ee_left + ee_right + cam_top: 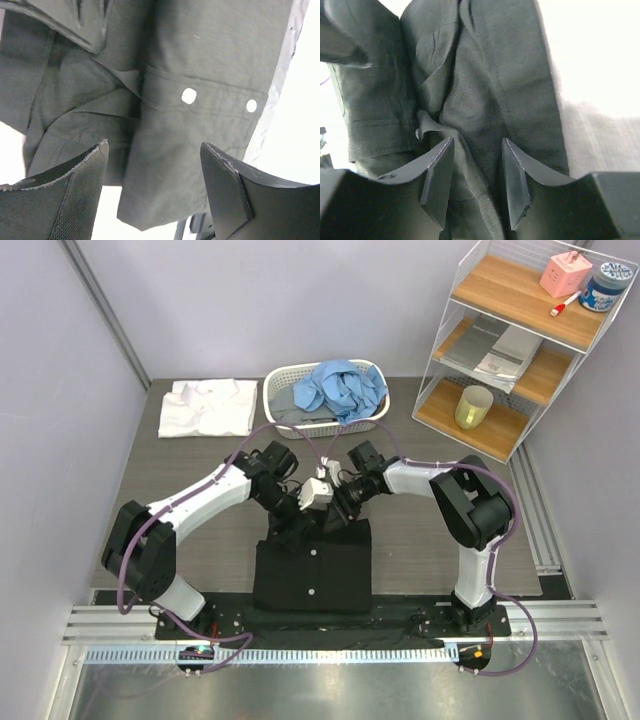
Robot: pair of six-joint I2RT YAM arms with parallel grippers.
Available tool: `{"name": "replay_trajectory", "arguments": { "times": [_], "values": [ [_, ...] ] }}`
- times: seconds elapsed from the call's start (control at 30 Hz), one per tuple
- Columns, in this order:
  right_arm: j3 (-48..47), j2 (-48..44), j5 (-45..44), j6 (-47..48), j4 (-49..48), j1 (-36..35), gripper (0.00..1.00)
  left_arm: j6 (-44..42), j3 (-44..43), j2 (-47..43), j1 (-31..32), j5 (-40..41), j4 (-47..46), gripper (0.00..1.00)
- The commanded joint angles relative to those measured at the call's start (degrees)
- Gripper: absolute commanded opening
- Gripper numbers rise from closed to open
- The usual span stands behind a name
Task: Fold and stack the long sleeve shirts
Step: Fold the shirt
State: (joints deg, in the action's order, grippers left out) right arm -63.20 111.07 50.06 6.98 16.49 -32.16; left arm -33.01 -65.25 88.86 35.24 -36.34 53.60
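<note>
The black long sleeve shirt [312,575] lies folded into a rectangle near the front of the table, its far edge bunched under both grippers. My left gripper [297,518] hovers over that edge with its jaws wide apart and nothing between them. In its wrist view the black cloth [200,60] with two white buttons lies beneath the left gripper [155,145]. My right gripper [336,514] is open astride a raised fold of the black shirt [470,100]; the ridge runs between the fingers of the right gripper [478,142]. A white shirt [208,405] lies folded at the back left. A light blue one [340,388] is crumpled in the basket.
The white slatted basket [283,377] stands at the back centre with grey cloth under the blue shirt. A wire shelf unit [520,340] at the back right holds a yellow cup [473,407], books and small containers. Purple walls close in the left side and the back.
</note>
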Motion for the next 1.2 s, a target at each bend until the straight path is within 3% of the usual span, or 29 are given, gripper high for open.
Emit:
{"name": "replay_trajectory", "arguments": {
  "times": [0.0,0.23,0.4,0.67,0.87,0.9,1.0,1.1,1.17],
  "values": [
    [0.3,-3.0,-3.4,2.5,1.5,-1.2,0.5,3.0,2.3,-2.5,0.3,-4.4,-5.4,0.74],
    [-10.8,-3.5,0.8,-4.8,4.8,3.2,0.49,-6.4,4.3,-3.4,0.3,-9.1,-6.4,0.73],
    [-13.5,2.3,3.7,-6.8,5.1,3.3,0.45,-9.9,2.7,0.1,0.3,-8.1,-6.5,0.7],
    [-13.8,9.6,8.1,-8.9,4.1,3.2,0.32,-13.7,-2.6,7.7,0.5,-10.9,0.8,0.59],
    [-13.2,11.8,8.4,-7.2,4.3,2.5,0.28,-14.4,-6.3,11.1,0.6,-10.2,3.3,0.35],
    [-13.3,12.1,8.6,-7.2,4.9,2.6,0.27,-14.5,-7.2,12.0,0.6,-10.3,4.3,0.25],
    [-13.4,12.6,8.7,-5.0,5.7,2.4,0.24,-14.6,-10.9,13.7,0.6,-9.6,7.1,0.08],
    [-13.2,12.9,8.8,-4.3,5.8,2.3,0.22,-14.8,-14.8,16.3,0.6,-8.6,9.3,0.0],
    [-13.3,12.9,8.8,-4.1,5.9,2.3,0.21,-15.1,-17.3,18.0,0.5,-8.2,10.6,0.0]
  ]
}}
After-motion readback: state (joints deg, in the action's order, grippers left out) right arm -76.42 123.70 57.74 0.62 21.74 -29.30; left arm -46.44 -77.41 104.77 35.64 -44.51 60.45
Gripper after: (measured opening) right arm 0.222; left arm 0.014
